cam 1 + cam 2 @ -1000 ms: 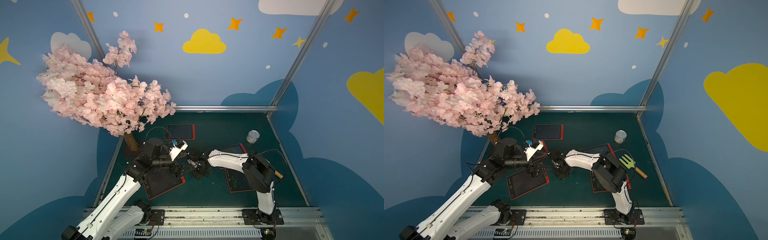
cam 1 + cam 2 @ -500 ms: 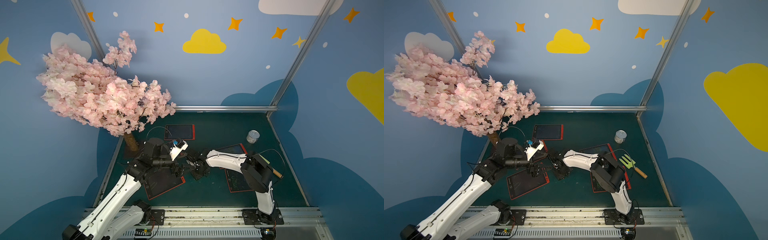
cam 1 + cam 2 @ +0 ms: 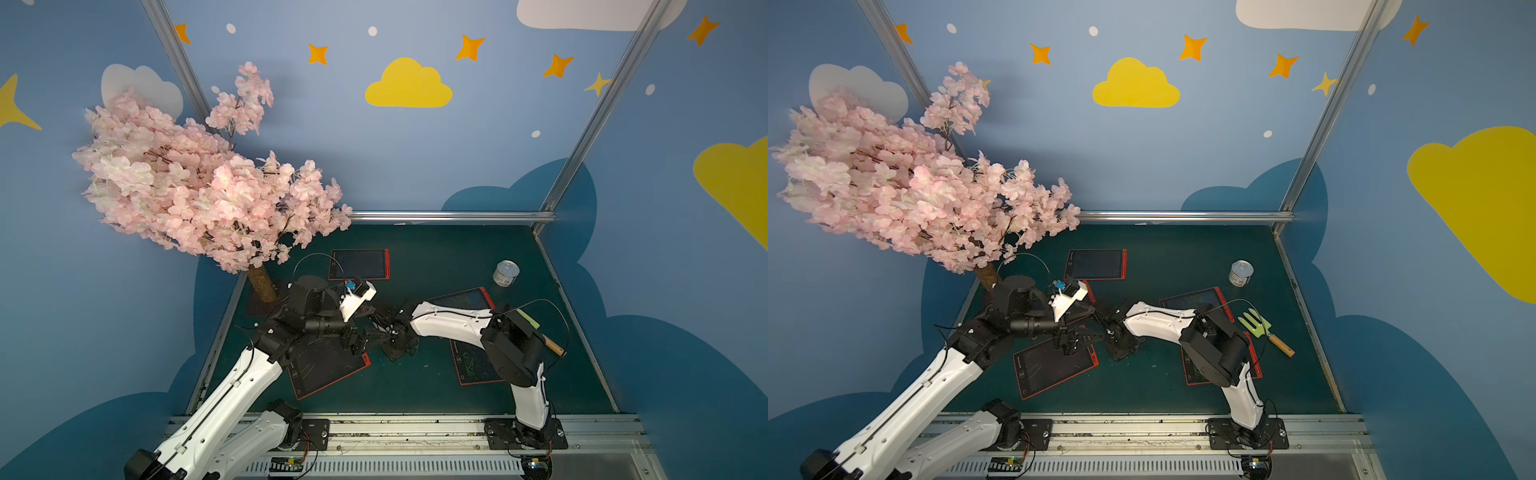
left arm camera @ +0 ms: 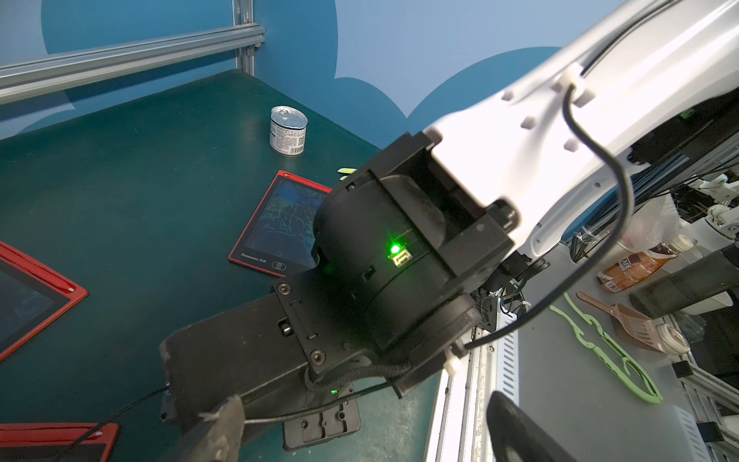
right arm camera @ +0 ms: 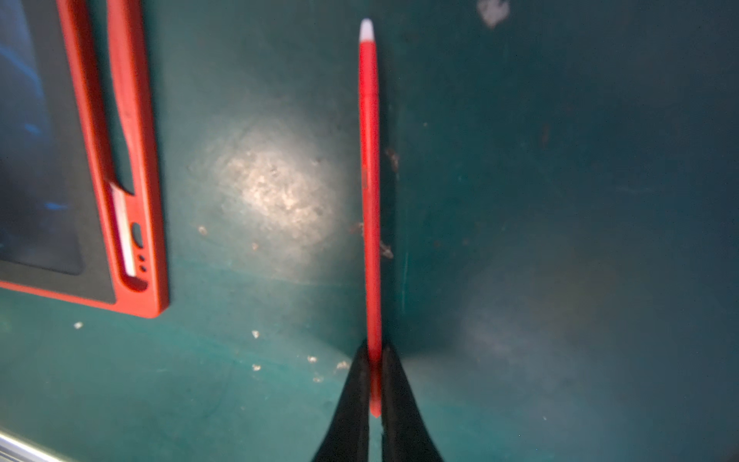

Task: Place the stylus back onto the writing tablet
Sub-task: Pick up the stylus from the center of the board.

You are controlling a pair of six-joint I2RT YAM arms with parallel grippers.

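Here, the slim red plastic stylus (image 5: 368,180) was clamped by its tail in the right gripper (image 5: 374,360), axis parallel to the slot (image 5: 120,156) of the red-framed writing tablet (image 5: 154,224) alongside.

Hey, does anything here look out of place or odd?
The red stylus is out of its holder, pinched by the right gripper; the side groove of the writing tablet looks empty. Pale crumbs dot the green mat.

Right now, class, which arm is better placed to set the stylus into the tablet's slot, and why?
Right. The right tool is shut on the red stylus, and the tablet with its slot lies beside it in the right wrist view. The left tool stands open, gripping nothing.
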